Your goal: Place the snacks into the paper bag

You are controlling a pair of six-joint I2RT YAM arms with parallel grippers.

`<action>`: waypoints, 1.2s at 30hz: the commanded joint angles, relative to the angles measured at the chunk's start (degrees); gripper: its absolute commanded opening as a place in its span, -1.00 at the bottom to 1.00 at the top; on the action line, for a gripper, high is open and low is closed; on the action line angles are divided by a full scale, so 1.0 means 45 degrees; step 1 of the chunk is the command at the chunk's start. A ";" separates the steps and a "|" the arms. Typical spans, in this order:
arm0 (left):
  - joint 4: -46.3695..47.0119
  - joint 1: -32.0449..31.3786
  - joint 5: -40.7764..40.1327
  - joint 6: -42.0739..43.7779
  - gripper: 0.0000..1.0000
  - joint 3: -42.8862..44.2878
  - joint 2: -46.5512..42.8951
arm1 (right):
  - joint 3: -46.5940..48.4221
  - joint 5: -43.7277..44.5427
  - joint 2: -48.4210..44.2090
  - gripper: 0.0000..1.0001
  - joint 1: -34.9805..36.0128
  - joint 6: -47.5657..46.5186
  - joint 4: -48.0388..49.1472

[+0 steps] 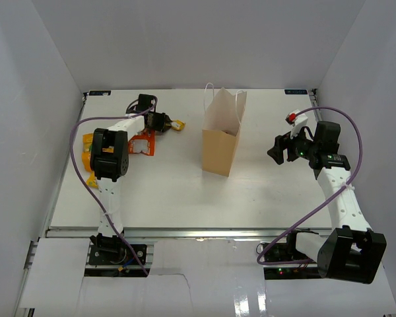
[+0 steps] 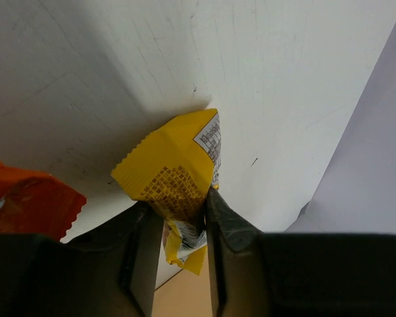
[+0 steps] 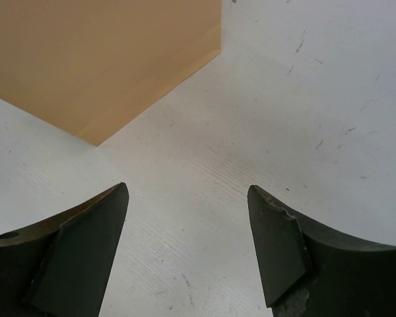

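**Yellow snack in the grip, the carry to the bag not yet made**

The left gripper (image 1: pixel 162 123), in the upper left of the overhead view, is pinching a yellow packet (image 2: pixel 176 170) by its lower end. Its jaws are pressed tight on the foil, and I cannot tell whether the packet is clear of the table (image 1: pixel 185 198). The paper bag (image 1: pixel 222 142) stands upright at centre, apart from the packet and to its right. More orange packets (image 1: pixel 144 145) lie at left. The right gripper (image 3: pixel 188 218) hangs spread and empty over bare table to the right of the bag. I judge the next move needs a lift above the bag's rim, a swing right over its open mouth, then a release.
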 commanded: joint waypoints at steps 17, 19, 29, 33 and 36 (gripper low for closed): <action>0.5141 -0.0058 0.3195 0.4958 -0.56 -0.3843 -0.7174 | 0.0448 -0.0242 0.0034 0.57 -0.0072 0.0055 0.0326; 0.5556 -0.0117 0.3354 0.5485 -0.57 -0.4392 -0.8327 | 0.0467 -0.0262 0.0073 0.57 -0.0072 0.0036 0.0287; 0.5345 -0.1286 0.4742 0.8004 -0.62 -0.2013 -0.9722 | 0.0662 -0.0632 0.0229 0.57 -0.0072 0.0016 0.0307; 0.4080 -0.2767 0.4119 0.9428 -0.62 -0.0588 -0.9293 | 0.0741 -0.0672 0.0190 0.57 -0.0072 0.0016 0.0307; 0.3041 -0.3648 0.3240 1.0699 -0.62 0.0546 -0.8727 | 0.0721 -0.0672 0.0093 0.57 -0.0072 -0.0003 0.0229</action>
